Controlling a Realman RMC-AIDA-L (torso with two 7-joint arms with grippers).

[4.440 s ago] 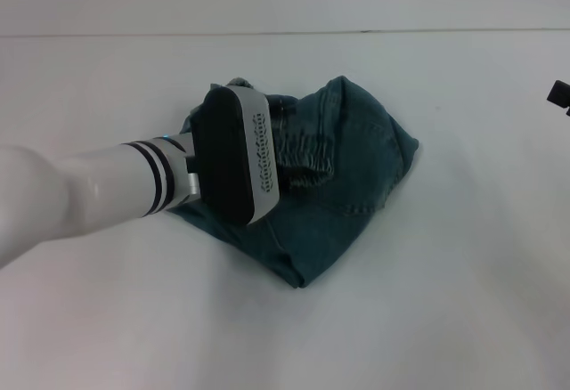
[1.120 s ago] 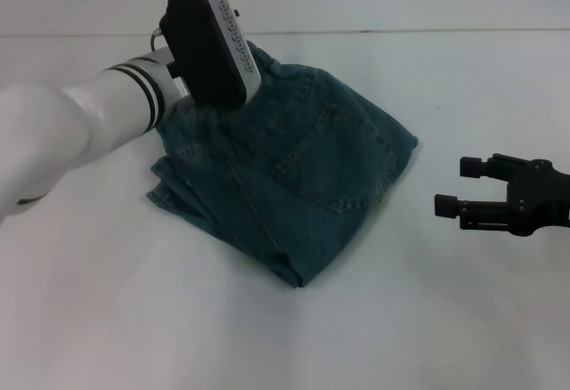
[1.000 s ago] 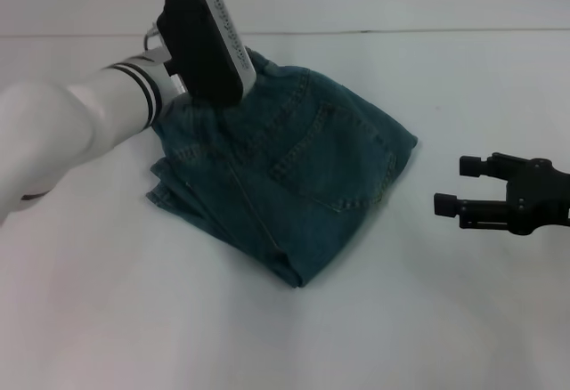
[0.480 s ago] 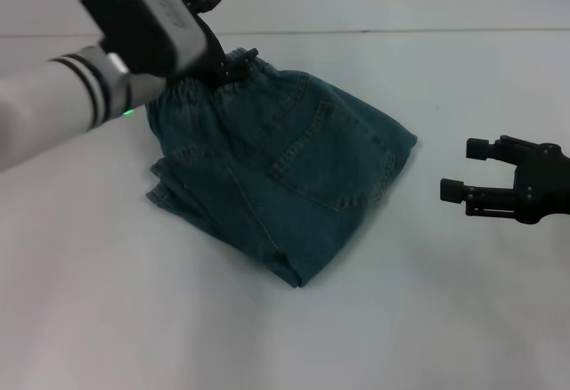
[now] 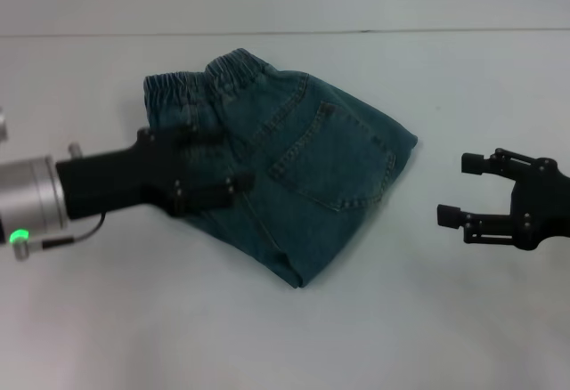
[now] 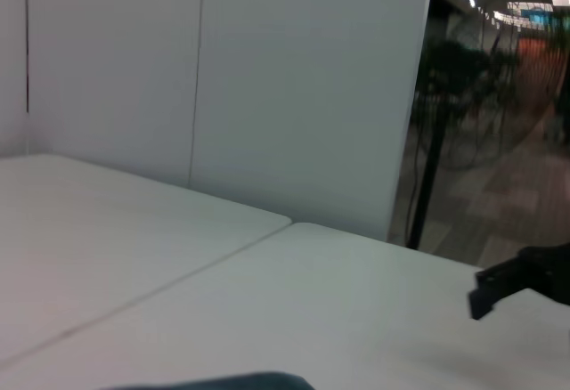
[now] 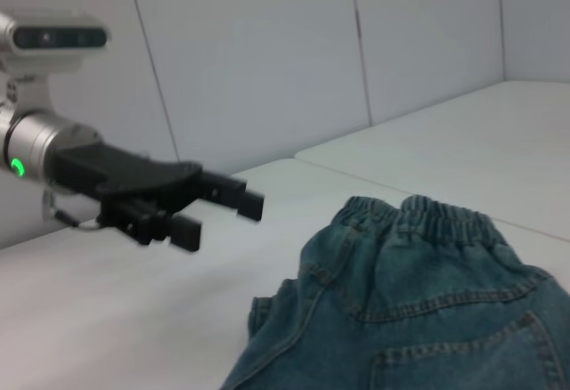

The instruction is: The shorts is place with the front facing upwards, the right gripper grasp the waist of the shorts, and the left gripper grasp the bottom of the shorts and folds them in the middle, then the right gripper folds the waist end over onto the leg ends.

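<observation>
The blue-green denim shorts [image 5: 312,176] lie folded lengthwise with a back pocket [image 5: 334,163] facing up. The gathered waist [image 5: 209,78] is at the far left, and the leg ends [image 5: 361,216] seem to form the near-right edge. My left gripper [image 5: 233,160], a black claw on a silver wrist with a green light, hovers open and empty over the shorts' left side. My right gripper [image 5: 459,190] stands open and empty to the right of the shorts, apart from them. The right wrist view shows the left gripper [image 7: 207,214] beside the shorts [image 7: 410,319] and the waist [image 7: 419,216].
The white table [image 5: 427,319] spreads all around the shorts, and its far edge [image 5: 374,31] meets a pale wall. In the left wrist view there is a seam in the table [image 6: 178,270], a wall panel [image 6: 303,87] and a black finger of the right gripper [image 6: 503,279].
My left arm left the waist at the back and swung up and away; its open gripper now hovers over the shorts' left side. The right gripper has moved to the left and a little down.
</observation>
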